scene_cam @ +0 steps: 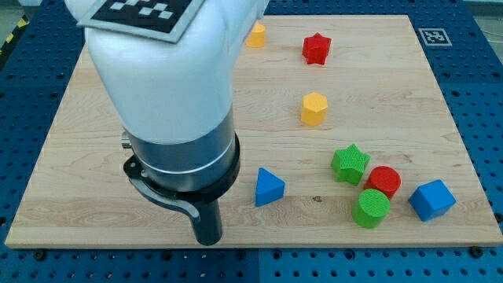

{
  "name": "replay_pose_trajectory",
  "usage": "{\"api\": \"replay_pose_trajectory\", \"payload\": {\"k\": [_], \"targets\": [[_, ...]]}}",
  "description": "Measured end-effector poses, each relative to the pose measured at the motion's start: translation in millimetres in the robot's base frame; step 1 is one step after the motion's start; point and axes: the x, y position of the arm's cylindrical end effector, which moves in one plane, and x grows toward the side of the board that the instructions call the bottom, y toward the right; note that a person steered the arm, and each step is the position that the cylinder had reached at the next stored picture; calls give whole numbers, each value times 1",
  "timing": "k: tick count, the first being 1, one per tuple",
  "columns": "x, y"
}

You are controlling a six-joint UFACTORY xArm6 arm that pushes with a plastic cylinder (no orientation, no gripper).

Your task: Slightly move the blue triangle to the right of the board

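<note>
The blue triangle [269,188] lies on the wooden bench [71,157] in the lower middle of the view, a wedge whose apex points toward the view's top and whose broad base faces the view's bottom right; its long axis runs roughly from the view's top to its bottom, tilted a little. The arm's big white and dark body [169,102] fills the view's upper left, and beneath it the tool narrows to a dark rod whose lower end, my tip [208,240], sits near the bench's bottom edge, to the view's left of the blue triangle and apart from it. The tool is a plain rod with nothing that opens or closes, and it holds nothing. To the view's right of the triangle cluster a green star [350,163], a red cylinder [384,181] and a green cylinder [371,207], touching or just beside one another, with a blue cube [431,199] further right. A yellow hexagonal block [313,108] stands above the triangle, a red star [316,49] near the top, and a yellow block [256,35] partly hidden by the arm.
</note>
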Motion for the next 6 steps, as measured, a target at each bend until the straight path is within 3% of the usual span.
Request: {"api": "replay_pose_trajectory", "payload": {"k": [5,6], "targets": [[-11,-3],[-29,3]]}}
